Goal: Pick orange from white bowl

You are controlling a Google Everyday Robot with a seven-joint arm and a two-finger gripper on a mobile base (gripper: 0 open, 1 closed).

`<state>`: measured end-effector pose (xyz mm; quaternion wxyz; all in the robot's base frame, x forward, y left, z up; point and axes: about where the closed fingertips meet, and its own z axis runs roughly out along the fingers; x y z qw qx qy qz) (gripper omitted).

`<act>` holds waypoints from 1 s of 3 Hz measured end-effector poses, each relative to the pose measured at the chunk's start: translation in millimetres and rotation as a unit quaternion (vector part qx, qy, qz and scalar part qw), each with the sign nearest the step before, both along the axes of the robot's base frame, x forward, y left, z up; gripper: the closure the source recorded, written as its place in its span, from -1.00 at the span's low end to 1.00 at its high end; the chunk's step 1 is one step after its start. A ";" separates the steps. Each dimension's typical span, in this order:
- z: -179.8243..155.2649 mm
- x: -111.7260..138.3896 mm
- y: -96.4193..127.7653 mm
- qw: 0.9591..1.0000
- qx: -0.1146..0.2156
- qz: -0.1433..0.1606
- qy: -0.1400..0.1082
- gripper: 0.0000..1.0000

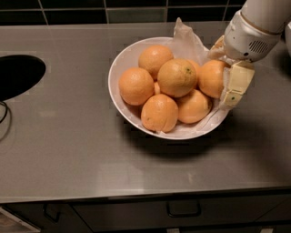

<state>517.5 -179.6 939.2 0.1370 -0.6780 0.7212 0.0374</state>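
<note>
Nearest me is the dark cabinet front with its drawer handle (183,210), and above it the grey countertop (68,154). Off to the left a dark oval opening (18,75) is cut into the counter, and a thin cable (3,116) loops at the very edge.

On to the white bowl (119,68), sitting right of centre on the counter and heaped with fruit. At the front is a longish orange with a pale crease (159,113), with another one (194,107) just beside it. On the left sits a round one (136,86). Riding on top of the pile is a duller, yellowish one with a dark speck (177,77), and a further one (155,59) lies at the back.

The one that matters, the orange (210,78), is in the bowl against its right side, bright and smooth. The gripper (234,83) is right there. It comes down from the upper right on a white wrist (250,34), and its cream end hangs at the bowl's right rim, hard up against that orange's outer side. Is it clamped on the fruit or only alongside it? I cannot tell from here, because the orange hides the far half.

Behind the fruit, crumpled white paper (185,40) sticks up over the back rim. Past that is the wall of dark tiles (91,11).
</note>
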 end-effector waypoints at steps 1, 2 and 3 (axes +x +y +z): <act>-2.6 1.0 1.3 1.000 0.000 0.002 0.002 -0.82; -2.6 1.1 1.3 1.000 0.000 0.002 0.002 -0.82; -6.2 7.1 5.3 1.000 0.000 0.009 0.005 -0.82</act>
